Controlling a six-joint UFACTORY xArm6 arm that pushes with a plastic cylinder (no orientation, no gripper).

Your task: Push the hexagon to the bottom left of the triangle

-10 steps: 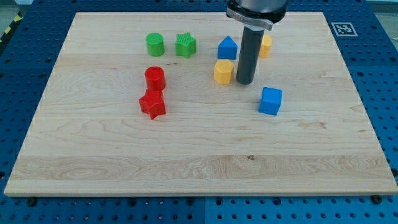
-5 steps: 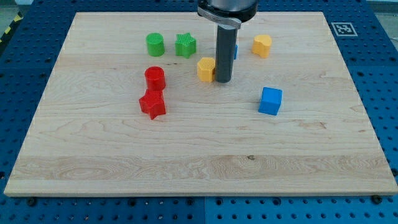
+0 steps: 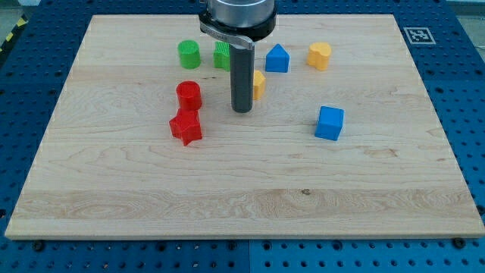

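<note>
The yellow hexagon lies on the wooden board, mostly hidden behind my rod; only its right side shows. My tip rests on the board just to the lower left of the hexagon. The blue triangle-topped block stands up and to the right of the hexagon, close to it.
A green cylinder and a green star, partly hidden by the rod, are at the upper left. A red cylinder and red star lie left of my tip. A yellow block and a blue cube lie right.
My rod has moved left across the board. The yellow hexagon was pushed left from below the blue triangle block; now the tip has passed to the hexagon's left side.
</note>
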